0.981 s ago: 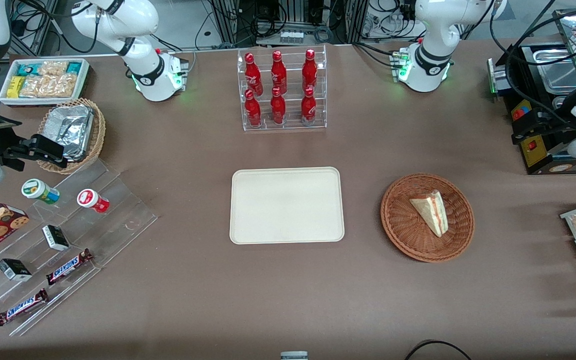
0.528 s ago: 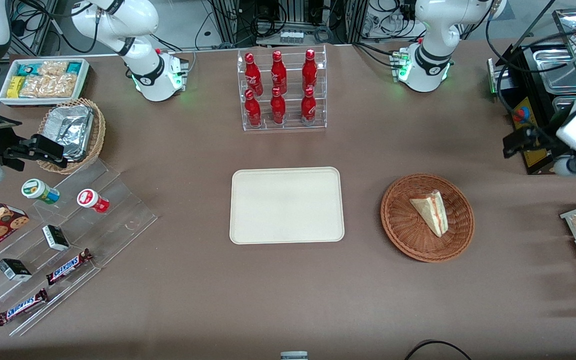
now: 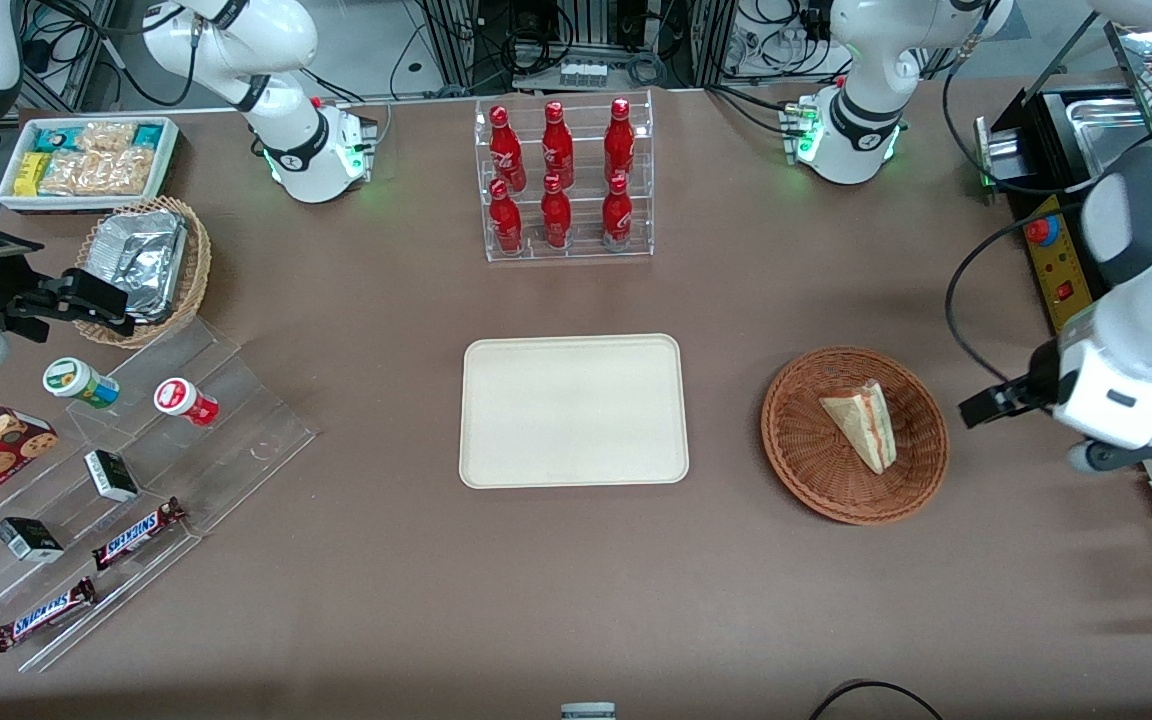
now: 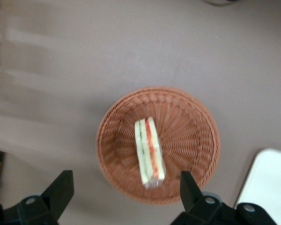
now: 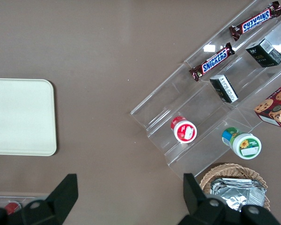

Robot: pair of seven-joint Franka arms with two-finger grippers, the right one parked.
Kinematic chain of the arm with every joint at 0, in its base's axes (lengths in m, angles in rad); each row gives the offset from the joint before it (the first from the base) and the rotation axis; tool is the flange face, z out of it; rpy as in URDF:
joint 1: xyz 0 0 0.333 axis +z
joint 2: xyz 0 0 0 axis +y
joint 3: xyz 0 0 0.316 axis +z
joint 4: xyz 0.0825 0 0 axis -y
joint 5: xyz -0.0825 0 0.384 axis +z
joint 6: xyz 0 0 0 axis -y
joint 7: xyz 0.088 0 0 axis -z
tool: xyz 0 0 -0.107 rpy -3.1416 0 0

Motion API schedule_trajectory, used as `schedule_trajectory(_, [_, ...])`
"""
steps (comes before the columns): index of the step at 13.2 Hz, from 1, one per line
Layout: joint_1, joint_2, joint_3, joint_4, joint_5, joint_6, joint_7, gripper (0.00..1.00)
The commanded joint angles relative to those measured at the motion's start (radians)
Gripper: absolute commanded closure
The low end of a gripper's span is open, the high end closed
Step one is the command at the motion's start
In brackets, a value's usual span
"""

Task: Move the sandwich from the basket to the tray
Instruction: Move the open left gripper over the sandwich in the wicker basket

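One sandwich (image 3: 861,422) lies in the round woven basket (image 3: 804,452), resting on its side near the middle of the bowl. It is a long wedge. In the front view its long axis runs on a slant, with the narrow tip pointing toward the front camera and slightly toward my end of the table, and the wider end pointing away from the camera. The pink-red and green filling stripe runs along the edge that faces my end.

My gripper (image 4: 126,197) hangs in the air above the table, just beside the basket on my end and touching nothing. My two fingers (image 4: 61,191) are spread wide apart and hold nothing. In the wrist view the sandwich (image 4: 149,152) sits between the lines of the two fingers but ahead of their tips, not yet between them, and its length runs roughly straight away from me. The basket (image 4: 192,117) fills the space just ahead of the fingertips.

The cream tray (image 3: 496,450) lies flat on the brown table (image 3: 576,580), well apart from the basket toward the parked arm's end.
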Motion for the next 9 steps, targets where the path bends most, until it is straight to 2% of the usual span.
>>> schedule_trajectory(1, [0.007,-0.023,-0.011,-0.156,0.002,0.153,-0.131,0.00])
schedule_trajectory(4, [-0.001,0.012,-0.011,-0.220,0.002,0.254,-0.229,0.00])
schedule_trajectory(9, [-0.070,0.060,-0.013,-0.254,0.015,0.279,-0.330,0.00])
